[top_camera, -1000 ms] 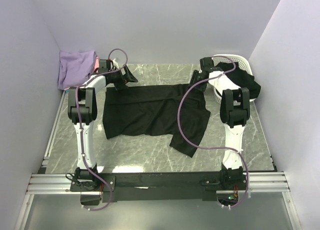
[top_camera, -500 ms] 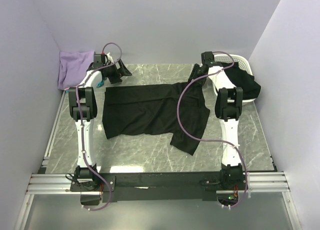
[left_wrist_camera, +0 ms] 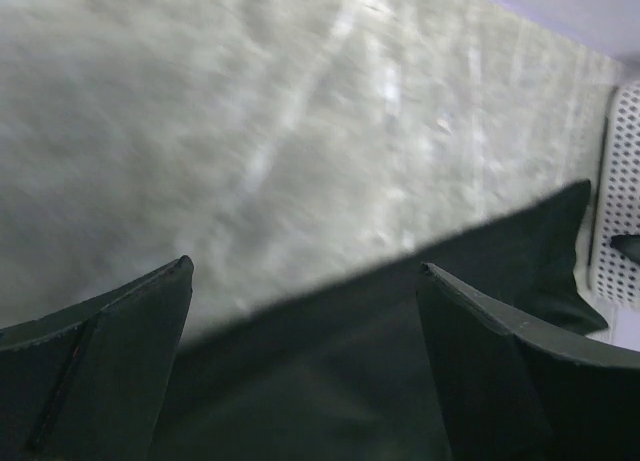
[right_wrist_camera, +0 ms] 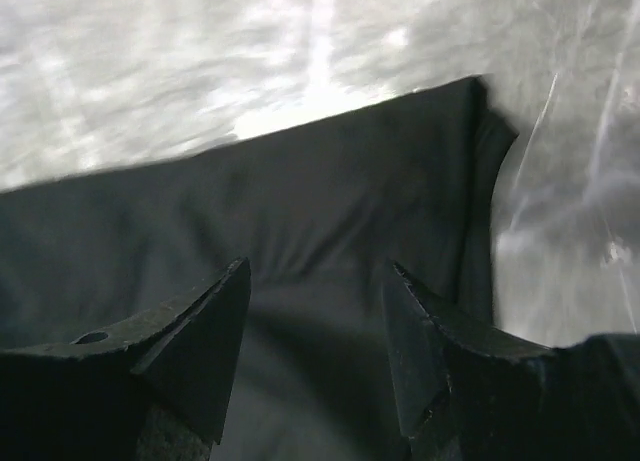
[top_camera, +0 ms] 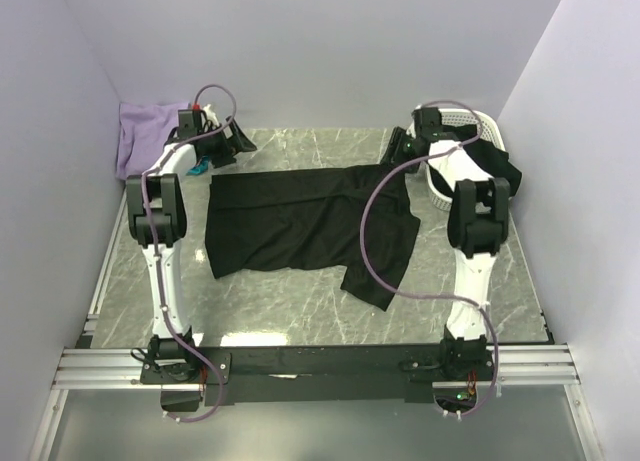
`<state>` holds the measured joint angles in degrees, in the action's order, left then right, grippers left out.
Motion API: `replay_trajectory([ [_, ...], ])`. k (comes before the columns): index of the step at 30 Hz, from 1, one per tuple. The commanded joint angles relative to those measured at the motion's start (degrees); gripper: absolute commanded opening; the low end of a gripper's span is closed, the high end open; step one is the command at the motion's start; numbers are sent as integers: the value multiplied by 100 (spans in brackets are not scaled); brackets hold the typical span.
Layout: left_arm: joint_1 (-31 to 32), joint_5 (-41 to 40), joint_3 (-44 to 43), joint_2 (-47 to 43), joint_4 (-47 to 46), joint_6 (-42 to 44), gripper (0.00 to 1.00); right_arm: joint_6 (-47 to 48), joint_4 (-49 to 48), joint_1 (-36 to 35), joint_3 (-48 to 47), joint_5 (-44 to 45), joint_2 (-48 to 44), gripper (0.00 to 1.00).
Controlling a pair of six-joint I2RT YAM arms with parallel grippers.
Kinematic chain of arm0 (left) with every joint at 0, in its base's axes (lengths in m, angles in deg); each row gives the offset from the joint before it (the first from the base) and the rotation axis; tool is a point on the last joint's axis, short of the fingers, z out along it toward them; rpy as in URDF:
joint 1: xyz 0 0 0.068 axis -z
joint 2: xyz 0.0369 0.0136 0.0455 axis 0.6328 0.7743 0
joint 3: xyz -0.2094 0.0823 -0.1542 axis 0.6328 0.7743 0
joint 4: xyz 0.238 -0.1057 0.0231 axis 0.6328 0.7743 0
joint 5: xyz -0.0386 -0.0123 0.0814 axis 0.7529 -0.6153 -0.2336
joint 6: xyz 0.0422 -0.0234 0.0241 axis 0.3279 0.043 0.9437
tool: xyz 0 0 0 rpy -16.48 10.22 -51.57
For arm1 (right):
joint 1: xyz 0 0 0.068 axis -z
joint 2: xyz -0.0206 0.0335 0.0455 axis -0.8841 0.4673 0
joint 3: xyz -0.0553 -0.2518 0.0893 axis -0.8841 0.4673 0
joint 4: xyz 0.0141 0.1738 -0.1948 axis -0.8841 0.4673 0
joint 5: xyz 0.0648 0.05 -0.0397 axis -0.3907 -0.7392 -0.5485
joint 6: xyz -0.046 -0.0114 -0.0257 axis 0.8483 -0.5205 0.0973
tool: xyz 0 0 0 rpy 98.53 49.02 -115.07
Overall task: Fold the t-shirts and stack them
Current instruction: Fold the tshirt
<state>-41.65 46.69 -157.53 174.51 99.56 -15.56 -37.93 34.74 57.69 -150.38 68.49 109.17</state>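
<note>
Left arm [top_camera: 152, 209] farther behind t-shirt [top_camera: 300, 221] on marble table [top_camera: 300, 311]

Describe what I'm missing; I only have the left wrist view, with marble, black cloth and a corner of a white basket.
Observer: The black t-shirt lies spread flat across the middle of the table.
Operator: Report the right pincer.
Observer: The right pincer is open just above the shirt's far right part, gripping nothing.
Operator: Name anything beside my arm.
Observer: A lavender t-shirt lies in the far left corner, against the wall.
</note>
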Motion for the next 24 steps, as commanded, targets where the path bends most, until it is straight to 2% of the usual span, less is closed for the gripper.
replay_trajectory([
  [1,422,-460,733,-1508,-533,142,100,499,-608,-354,432,269,-1590,63],
  [6,749,-814,1789,-2642,-630,-120,99,630,-193,-924,1046,498,-2039,61],
  [10,1178,-980,3316,-3599,-1157,-349,100,815,-149,-1567,1820,1663,-2251,60],
  [13,1451,-1340,4091,-4065,-1413,-446,99,868,-88,-1909,2120,2044,-2225,58],
  [17,1566,-1465,4585,-4331,-1580,-464,99,1079,-35,-2244,2322,2737,-2014,54],
  [24,1575,-1465,4744,-4357,-1580,-447,99,1185,185,-2561,2050,3441,-1548,51],
])
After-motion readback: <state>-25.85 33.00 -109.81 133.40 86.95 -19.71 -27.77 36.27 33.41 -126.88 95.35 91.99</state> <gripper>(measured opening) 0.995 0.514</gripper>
